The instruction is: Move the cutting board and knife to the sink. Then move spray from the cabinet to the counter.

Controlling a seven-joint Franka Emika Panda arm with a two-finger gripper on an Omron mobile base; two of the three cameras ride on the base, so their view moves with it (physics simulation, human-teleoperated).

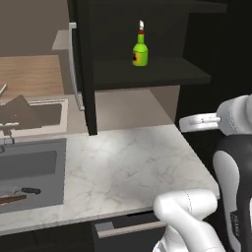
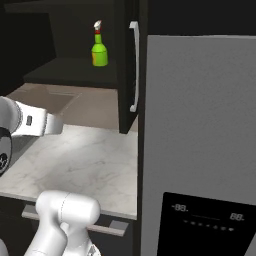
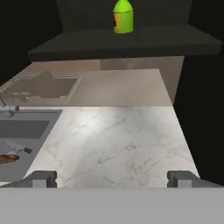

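Note:
The green spray (image 1: 140, 51) (image 2: 100, 50) stands upright on the shelf of the open black cabinet (image 1: 147, 74); the hand view shows the spray (image 3: 123, 17) at the top, far beyond the fingertips. My gripper (image 3: 112, 179) is open, its two tips wide apart over the near edge of the marble counter (image 1: 128, 162) (image 3: 122, 135), with nothing between them. At the left lies the grey sink (image 1: 49, 197) (image 3: 26, 127). In it rest the reddish-brown cutting board (image 1: 11, 199) (image 3: 8, 158) and the black-handled knife (image 1: 30, 190) (image 3: 27, 150).
The cabinet door (image 1: 83, 69) (image 2: 127, 65) stands open with a long silver handle (image 2: 134, 65). A tall grey fridge (image 2: 200, 125) walls off the right side. A drawer (image 1: 128, 226) sits below the counter edge. A faucet (image 1: 6, 135) stands behind the sink.

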